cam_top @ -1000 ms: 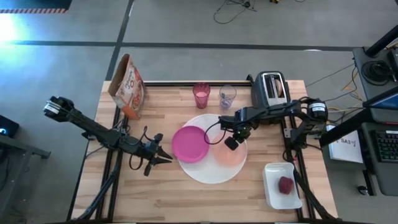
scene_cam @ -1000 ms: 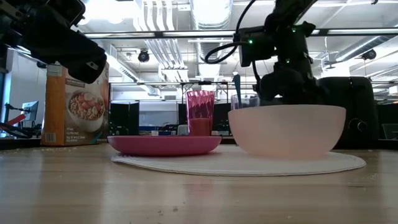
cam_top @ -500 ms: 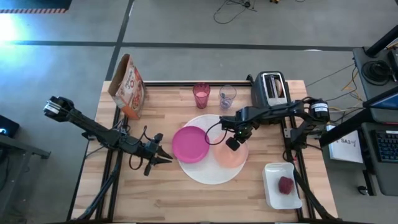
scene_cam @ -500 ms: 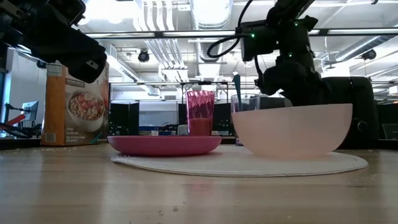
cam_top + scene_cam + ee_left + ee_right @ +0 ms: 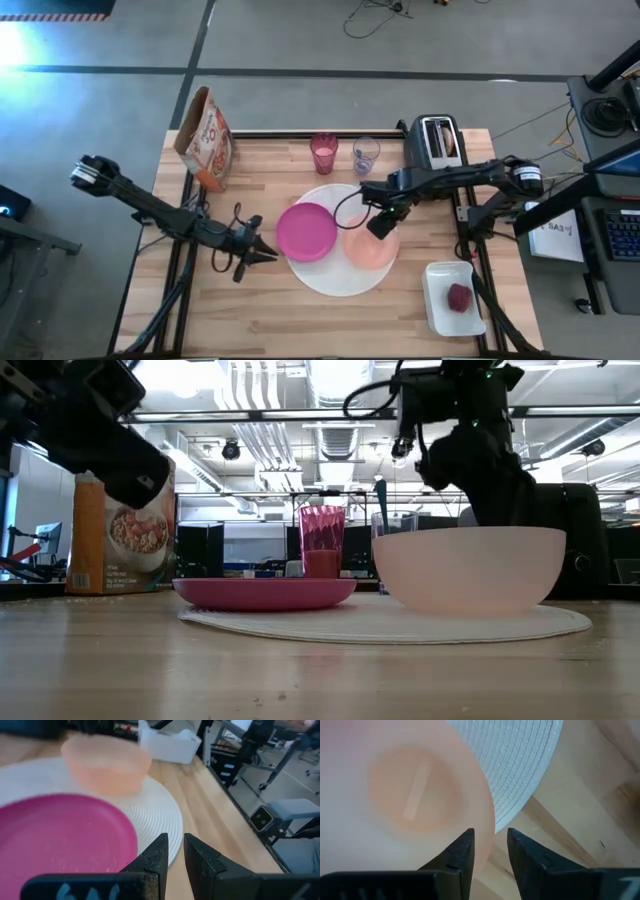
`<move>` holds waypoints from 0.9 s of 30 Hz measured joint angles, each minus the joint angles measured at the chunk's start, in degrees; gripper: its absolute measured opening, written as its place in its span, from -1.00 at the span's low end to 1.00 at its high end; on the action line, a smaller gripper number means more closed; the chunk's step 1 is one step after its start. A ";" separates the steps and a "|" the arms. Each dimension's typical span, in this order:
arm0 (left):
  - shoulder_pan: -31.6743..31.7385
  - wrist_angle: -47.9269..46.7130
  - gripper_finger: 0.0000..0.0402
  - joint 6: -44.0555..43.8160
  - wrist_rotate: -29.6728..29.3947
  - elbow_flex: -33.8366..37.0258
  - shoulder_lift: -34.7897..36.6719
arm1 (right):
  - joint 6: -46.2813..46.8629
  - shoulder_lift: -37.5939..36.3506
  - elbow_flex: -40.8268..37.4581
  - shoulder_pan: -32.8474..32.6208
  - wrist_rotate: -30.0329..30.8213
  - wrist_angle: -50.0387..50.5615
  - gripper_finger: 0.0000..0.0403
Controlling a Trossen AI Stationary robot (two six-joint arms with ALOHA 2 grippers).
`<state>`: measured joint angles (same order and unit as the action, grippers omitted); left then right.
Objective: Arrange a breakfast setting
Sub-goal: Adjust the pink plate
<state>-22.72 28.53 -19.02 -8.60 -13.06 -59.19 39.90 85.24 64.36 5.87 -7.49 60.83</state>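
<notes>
A peach-orange bowl and a magenta plate stand side by side on the large white plate. My right gripper is narrowly open over the bowl's far rim. One finger is over the inside and one over the outside, with a gap showing beside the rim. My left gripper is slightly open and empty, just left of the magenta plate. A pink cup stands at the far edge. A dark red fruit lies in a white tray. A bagel or piece of bread shows in the toaster.
A cereal box stands at the far left. A clear cup and a toaster stand at the far edge beside the pink cup. The white tray sits at the near right corner. Bare wood lies along the near edge.
The bowl has slid a little toward the table's right edge on the white plate and now stands level and still. My right gripper went with it, then rose above the bowl's far rim.
</notes>
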 joint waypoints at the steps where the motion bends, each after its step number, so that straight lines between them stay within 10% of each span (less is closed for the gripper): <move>1: 0.17 0.01 -0.77 -0.87 0.02 0.00 -0.63 | 0.02 -0.66 0.00 0.00 -0.01 -0.02 -0.46; 20: 5.57 -23.06 -0.81 12.96 0.58 -19.10 -16.05 | -2.55 -9.41 0.02 -2.08 -0.01 -11.26 -0.64; 27: 11.23 -30.79 -0.81 19.49 12.00 -24.59 -20.69 | -5.65 -7.95 0.04 -5.25 -0.02 -13.60 -0.62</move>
<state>-11.49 -2.26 0.47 3.39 -37.65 -79.88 34.25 77.30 64.40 0.62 -7.51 47.23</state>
